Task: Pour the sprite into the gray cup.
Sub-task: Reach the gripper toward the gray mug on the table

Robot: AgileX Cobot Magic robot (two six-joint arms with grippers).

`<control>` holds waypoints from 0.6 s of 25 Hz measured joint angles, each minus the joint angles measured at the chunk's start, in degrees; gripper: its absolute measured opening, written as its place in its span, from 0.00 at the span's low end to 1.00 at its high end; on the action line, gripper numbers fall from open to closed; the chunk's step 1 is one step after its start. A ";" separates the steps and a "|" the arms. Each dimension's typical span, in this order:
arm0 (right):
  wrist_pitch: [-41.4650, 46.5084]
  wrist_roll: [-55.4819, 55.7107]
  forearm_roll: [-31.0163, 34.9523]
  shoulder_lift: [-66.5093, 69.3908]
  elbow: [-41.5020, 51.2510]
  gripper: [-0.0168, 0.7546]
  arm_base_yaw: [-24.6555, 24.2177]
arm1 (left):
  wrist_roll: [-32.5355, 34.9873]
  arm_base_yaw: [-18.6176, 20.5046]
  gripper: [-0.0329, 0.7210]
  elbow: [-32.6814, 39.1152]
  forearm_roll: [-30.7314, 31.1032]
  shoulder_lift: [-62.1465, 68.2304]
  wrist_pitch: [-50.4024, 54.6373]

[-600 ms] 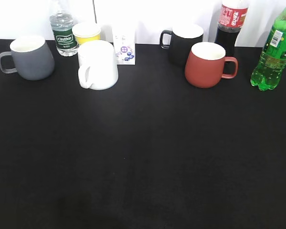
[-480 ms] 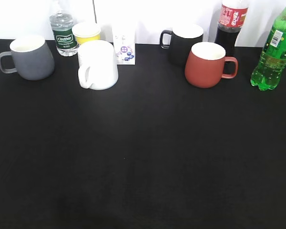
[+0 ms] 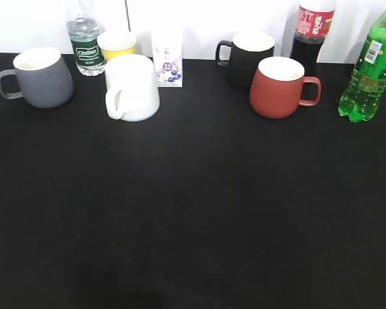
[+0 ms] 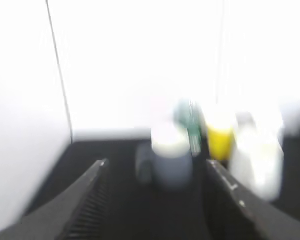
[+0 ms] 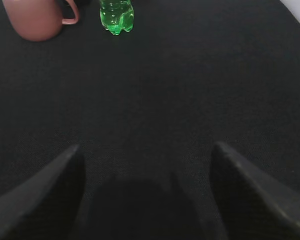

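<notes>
The sprite (image 3: 368, 71), a green bottle with a green-and-white label, stands at the far right of the black table; its lobed base also shows in the right wrist view (image 5: 117, 16). The gray cup (image 3: 42, 77) stands at the far left, handle to the left; it appears blurred in the left wrist view (image 4: 171, 160). My left gripper (image 4: 155, 170) is open and empty, the gray cup ahead between its fingers. My right gripper (image 5: 145, 155) is open and empty above bare cloth, well short of the sprite. Neither gripper shows in the exterior view.
A white mug (image 3: 132, 87), a small water bottle (image 3: 85, 44), a yellow cup (image 3: 116, 44) and a small carton (image 3: 168, 56) stand at the back left. A black mug (image 3: 248, 56), a red mug (image 3: 280, 87) and a cola bottle (image 3: 312, 32) stand at the back right.
</notes>
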 joint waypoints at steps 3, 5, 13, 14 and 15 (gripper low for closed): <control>0.00 0.00 0.00 0.00 0.00 0.78 0.00 | 0.00 0.00 0.62 7.94 0.53 18.29 -28.27; 0.00 0.00 0.00 0.00 0.00 0.78 0.00 | 0.00 0.00 0.62 11.27 0.41 34.71 -44.64; 0.00 0.00 0.00 0.00 0.00 0.78 0.00 | 0.34 0.45 0.60 -1.33 -5.04 87.38 -74.00; 0.00 0.00 0.00 0.00 0.00 0.78 0.00 | 0.34 1.60 0.60 -5.14 -4.97 90.37 -74.00; 0.00 0.00 0.00 0.00 0.00 0.78 0.00 | 0.00 3.05 0.60 -8.52 -4.97 93.00 -73.17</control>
